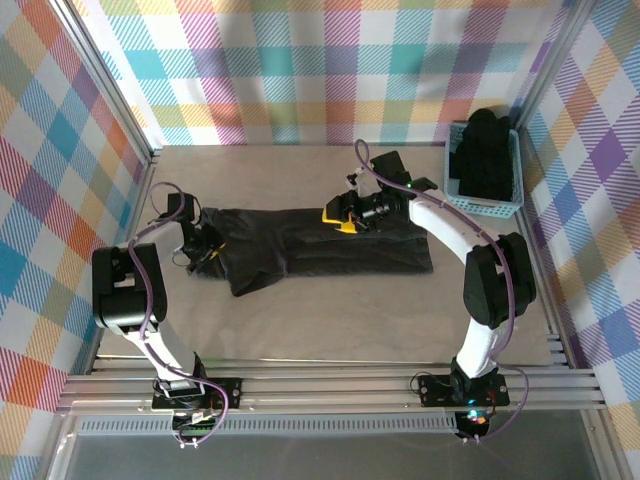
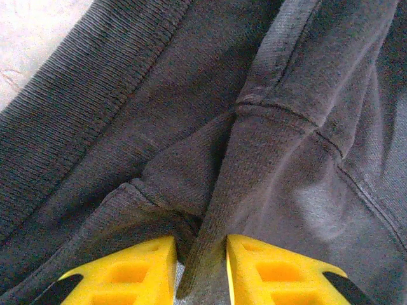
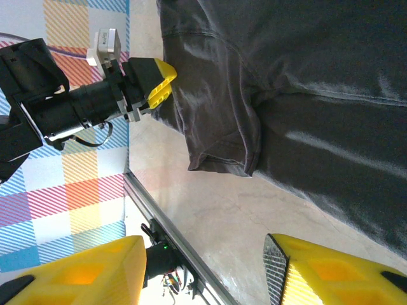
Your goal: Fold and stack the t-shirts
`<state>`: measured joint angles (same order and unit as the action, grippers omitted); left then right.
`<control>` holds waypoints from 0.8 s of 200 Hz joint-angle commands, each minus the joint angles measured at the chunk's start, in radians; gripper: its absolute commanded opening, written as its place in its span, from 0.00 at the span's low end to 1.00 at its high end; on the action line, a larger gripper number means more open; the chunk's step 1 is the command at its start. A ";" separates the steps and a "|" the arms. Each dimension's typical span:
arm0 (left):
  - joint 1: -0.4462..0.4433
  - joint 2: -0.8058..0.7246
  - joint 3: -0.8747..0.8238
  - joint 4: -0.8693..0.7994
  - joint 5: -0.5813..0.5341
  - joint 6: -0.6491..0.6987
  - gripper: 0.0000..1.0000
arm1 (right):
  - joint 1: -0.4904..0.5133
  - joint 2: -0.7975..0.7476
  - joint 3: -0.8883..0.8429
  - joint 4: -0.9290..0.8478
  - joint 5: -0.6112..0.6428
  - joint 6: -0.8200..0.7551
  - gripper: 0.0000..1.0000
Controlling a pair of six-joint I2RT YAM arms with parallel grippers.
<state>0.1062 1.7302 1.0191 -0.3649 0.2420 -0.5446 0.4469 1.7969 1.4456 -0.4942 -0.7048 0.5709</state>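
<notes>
A black t-shirt [image 1: 320, 250] lies spread lengthwise across the middle of the table. My left gripper [image 1: 207, 252] sits at its left end. In the left wrist view the yellow fingers [image 2: 149, 273] are part open around a raised fold of the t-shirt [image 2: 210, 254] beside a seam. My right gripper [image 1: 342, 215] hovers over the shirt's far edge, open, and the right wrist view has bare table between its fingers [image 3: 337, 273]. That view also takes in a sleeve [image 3: 222, 146] and the left gripper [image 3: 156, 79] at the cloth's end. More black t-shirts [image 1: 488, 155] are piled in the basket.
The light blue lattice basket [image 1: 485, 207] stands at the back right corner against the checked wall. Aluminium frame rails [image 1: 320, 385] run along the near edge. Bare tabletop [image 1: 330, 325] stretches in front of the shirt.
</notes>
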 commanded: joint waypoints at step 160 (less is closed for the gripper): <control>-0.089 -0.033 0.175 -0.277 -0.250 0.084 0.40 | 0.004 0.008 -0.003 0.003 -0.015 0.001 0.52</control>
<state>0.0200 1.7397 1.2007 -0.6075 0.0685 -0.4866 0.4469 1.7985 1.4456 -0.4942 -0.7048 0.5713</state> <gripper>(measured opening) 0.389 0.523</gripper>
